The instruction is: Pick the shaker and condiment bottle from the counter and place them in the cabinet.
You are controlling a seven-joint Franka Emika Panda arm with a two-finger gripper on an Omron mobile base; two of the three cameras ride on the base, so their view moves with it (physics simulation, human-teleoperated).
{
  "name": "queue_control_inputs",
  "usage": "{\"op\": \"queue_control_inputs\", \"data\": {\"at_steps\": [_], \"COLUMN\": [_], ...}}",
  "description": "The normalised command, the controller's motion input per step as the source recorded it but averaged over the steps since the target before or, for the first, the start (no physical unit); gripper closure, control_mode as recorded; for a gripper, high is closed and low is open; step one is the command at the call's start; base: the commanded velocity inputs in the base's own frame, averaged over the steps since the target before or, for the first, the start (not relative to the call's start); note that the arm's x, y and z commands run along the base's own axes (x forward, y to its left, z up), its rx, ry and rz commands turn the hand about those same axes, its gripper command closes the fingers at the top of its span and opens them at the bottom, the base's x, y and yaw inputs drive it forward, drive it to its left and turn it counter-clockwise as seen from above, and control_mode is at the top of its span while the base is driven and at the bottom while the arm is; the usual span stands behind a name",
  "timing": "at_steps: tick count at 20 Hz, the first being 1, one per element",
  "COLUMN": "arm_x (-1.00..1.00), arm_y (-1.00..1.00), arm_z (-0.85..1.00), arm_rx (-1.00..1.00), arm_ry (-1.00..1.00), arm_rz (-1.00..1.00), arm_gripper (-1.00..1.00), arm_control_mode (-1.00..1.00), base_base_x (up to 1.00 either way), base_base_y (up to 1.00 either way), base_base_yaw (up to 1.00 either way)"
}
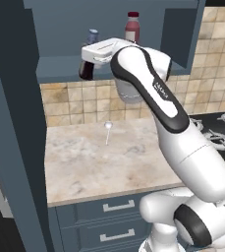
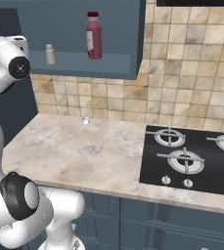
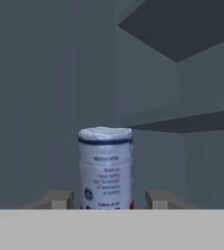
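— While the arm reaches up to the cabinet (image 1: pixel 60 69), where is the bottle (image 3: pixel 106 166)?

— Upright between the tips of the gripper (image 3: pixel 108 199), just in front of the cabinet's opening. From the left base, its blue cap pokes up just behind the white hand, left of the red bottle (image 1: pixel 132 27).

— Is it gripped?

— Yes. The jaws stand narrow, one tip on each side of it, yet a thin gap shows at both sides in the hand view. It does not rest on the cabinet floor.

— And the shaker (image 2: pixel 50 54)?

— Upright on the cabinet floor, left of the red bottle and apart from it, seen from the right base.

— Anything on the tabletop (image 1: pixel 84 162)?

— One small pale stick (image 1: pixel 108 129) with a round head, near the tiled wall. The stove (image 2: pixel 187 156) lies to its right.
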Motion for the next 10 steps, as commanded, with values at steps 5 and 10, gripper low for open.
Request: {"op": "queue_control_inputs", "data": {"at_steps": [5,10], "arm_x": [0.42,0.18], "arm_y": [0.07,0.0], "arm_z": [0.0,-0.02], "arm_rx": [-0.01,-0.03], "arm_ry": [0.0,0.01], "arm_rz": [0.0,0.0], "arm_gripper": [1.0,1.0], "arm_control_mode": [-1.0,-1.0], "base_base_x": [0.0,0.0], "base_base_y": [0.0,0.0], "base_base_yaw": [0.0,0.0]}}
